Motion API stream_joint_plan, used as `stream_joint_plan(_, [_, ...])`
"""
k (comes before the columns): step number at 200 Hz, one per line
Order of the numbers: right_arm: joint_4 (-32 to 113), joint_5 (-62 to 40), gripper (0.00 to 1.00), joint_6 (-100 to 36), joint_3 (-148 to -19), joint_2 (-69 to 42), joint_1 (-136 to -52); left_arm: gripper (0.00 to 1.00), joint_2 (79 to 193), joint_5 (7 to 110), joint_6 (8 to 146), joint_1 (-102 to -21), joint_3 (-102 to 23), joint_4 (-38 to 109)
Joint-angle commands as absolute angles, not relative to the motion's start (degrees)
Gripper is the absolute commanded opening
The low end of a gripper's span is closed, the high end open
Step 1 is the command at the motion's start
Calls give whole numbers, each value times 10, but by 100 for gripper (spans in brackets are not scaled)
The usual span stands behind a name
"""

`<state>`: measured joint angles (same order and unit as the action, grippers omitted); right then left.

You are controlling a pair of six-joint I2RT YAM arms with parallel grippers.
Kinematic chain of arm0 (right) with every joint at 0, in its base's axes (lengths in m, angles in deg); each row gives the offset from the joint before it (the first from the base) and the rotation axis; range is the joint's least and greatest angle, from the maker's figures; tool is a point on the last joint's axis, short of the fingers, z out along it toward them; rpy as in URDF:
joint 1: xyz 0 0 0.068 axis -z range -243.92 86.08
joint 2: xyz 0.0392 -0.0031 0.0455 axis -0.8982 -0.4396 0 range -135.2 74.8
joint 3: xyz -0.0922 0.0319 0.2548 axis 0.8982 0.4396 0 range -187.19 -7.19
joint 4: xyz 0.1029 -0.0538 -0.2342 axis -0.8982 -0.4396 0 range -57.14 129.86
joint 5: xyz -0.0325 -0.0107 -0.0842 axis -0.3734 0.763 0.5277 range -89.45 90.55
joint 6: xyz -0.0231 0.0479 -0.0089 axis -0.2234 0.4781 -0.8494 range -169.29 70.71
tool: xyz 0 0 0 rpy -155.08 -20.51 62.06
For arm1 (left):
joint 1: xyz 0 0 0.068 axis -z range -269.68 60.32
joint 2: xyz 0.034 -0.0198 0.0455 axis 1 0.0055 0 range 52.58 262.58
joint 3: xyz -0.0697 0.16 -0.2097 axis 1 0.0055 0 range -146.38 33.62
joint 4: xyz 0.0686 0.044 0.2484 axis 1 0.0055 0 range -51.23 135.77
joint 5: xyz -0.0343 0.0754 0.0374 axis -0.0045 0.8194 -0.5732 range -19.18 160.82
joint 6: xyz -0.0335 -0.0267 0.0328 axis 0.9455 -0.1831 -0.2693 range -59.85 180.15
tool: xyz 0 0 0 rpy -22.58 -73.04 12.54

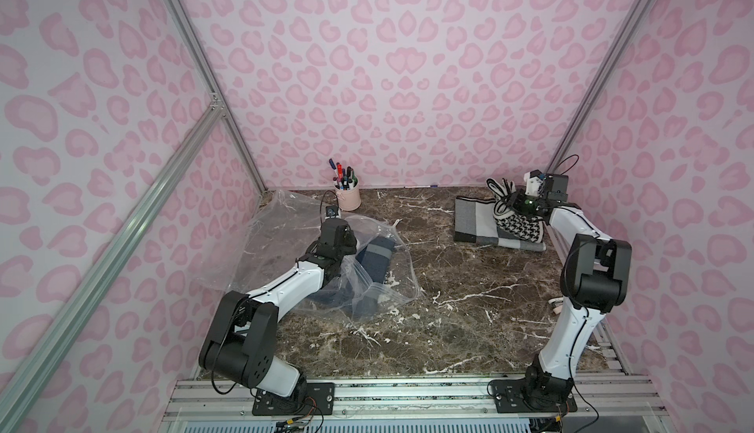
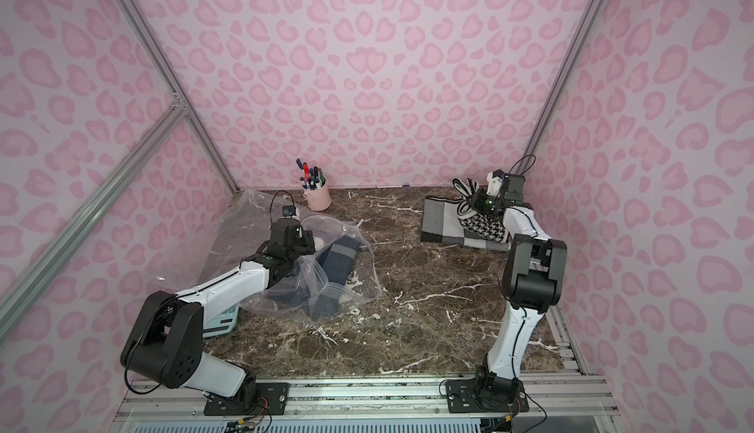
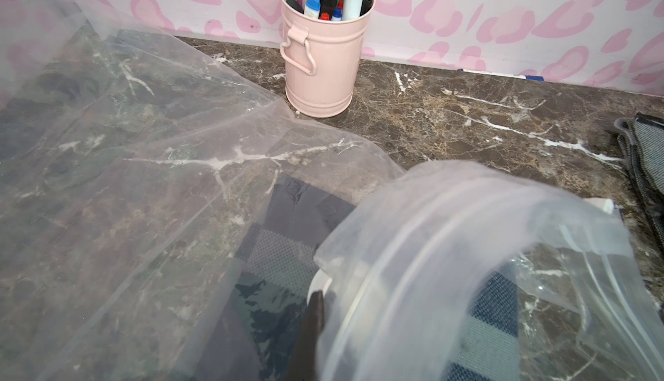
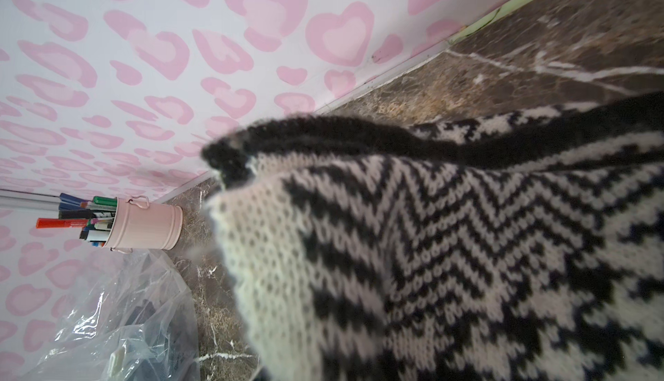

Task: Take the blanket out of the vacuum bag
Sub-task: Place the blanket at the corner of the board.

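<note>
Far right, away from the crinkly clear plastic vacuum bag (image 1: 398, 253) the left claw (image 3: 323, 321) is pinching, the right claw (image 1: 512, 203) is clenching a black-and-white knitted blanket (image 1: 520, 227), apparently placing it; release should follow.

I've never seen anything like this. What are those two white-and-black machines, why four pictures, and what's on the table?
They are two robot arms bolted at the near edge of a marble table. Each ends in a gripper, a two-fingered clamp. Two pictures look down from one overhead camera pair; the other two come from cameras on the arms' wrists. The left gripper is shut on the zip edge of the vacuum bag, a crinkly clear bag with a blue blanket inside. The right gripper holds up one end of a black-and-white knitted blanket, over a folded grey blanket. A pink pot of pens sits at the back left.
</note>
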<state>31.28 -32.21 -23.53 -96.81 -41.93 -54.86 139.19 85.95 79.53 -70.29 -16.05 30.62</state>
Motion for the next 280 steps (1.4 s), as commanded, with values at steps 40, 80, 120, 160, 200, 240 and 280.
stream_joint_plan(40, [342,-316,0,-224,-985,-447,-575,4,1391,823,810,-703,-153,286])
stream_joint_plan(80, [343,-314,0,-228,-978,-456,-585,4,1394,818,812,-703,-150,282])
stream_joint_plan(120, [340,-311,0,-234,-978,-469,-599,4,1395,817,812,-703,-148,279])
stream_joint_plan(160, [319,-288,28,-253,-992,-478,-617,4,1396,815,811,-703,-148,278])
stream_joint_plan(200, [323,-292,45,-252,-994,-480,-624,4,1400,814,810,-703,-150,277])
stream_joint_plan(240, [337,-319,47,-242,-1004,-469,-634,4,1405,812,808,-703,-154,278])
stream_joint_plan(280, [330,-340,47,-235,-1057,-495,-659,4,1411,808,809,-703,-154,276])
